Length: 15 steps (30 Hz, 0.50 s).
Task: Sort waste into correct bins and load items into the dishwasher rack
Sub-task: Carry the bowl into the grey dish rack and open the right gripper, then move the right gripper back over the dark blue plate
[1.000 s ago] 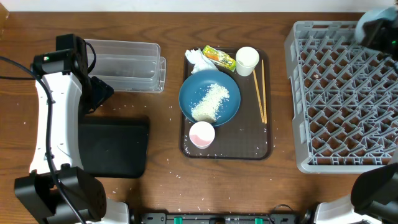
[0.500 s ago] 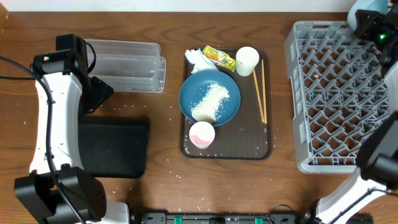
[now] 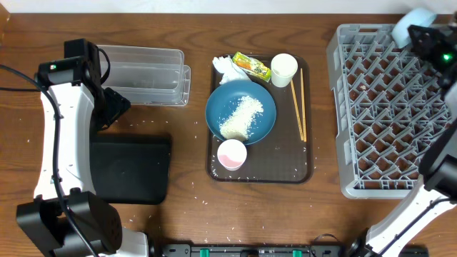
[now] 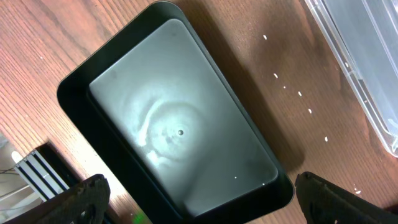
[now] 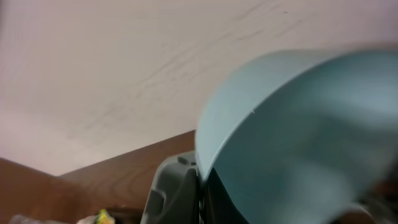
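My right gripper (image 3: 426, 37) is shut on the rim of the light blue bowl (image 3: 408, 26) and holds it tilted above the far right corner of the grey dishwasher rack (image 3: 389, 114). In the right wrist view the bowl (image 5: 298, 137) fills the right part of the frame, with my finger (image 5: 202, 186) pinching its edge. My left gripper (image 3: 114, 107) is open and empty above the black tray (image 4: 180, 124), next to the clear tub (image 3: 143, 75). The dark blue plate (image 3: 240, 111) carries rice (image 3: 241, 116). The pink cup (image 3: 231, 154), white cup (image 3: 283, 69), chopsticks (image 3: 299, 103), napkin (image 3: 227, 68) and wrapper (image 3: 251, 67) lie around it.
The plate, cups, chopsticks, napkin and wrapper all rest on a dark brown serving tray (image 3: 300, 171) at the table's middle. Loose rice grains (image 4: 298, 93) are scattered on the wood between the black tray and the clear tub.
My right gripper has carried the light blue bowl leftward along the rack's far edge. The left arm has not moved.
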Motion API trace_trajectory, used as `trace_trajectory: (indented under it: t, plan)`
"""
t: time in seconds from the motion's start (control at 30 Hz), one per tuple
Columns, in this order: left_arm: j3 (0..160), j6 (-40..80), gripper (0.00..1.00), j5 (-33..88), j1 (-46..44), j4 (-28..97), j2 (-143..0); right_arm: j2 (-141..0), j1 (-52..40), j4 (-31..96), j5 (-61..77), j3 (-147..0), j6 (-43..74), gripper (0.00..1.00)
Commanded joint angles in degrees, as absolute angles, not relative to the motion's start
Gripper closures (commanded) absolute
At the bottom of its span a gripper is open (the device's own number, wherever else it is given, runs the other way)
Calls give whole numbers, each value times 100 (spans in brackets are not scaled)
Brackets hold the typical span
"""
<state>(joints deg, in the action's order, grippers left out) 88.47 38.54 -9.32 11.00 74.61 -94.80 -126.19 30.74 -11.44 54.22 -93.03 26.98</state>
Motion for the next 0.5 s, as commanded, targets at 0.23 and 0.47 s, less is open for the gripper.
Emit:
trace_trajectory:
  t: [0.23, 0.47]
  plan:
    - [8833, 3817, 2, -961, 1122, 7494, -9386, -12628, 3642, -1208, 7216, -9295, 3210, 94]
    - [8833, 3817, 2, -963, 1122, 7494, -9386, -12608, 3824, -1223, 7328, -9295, 3553, 74]
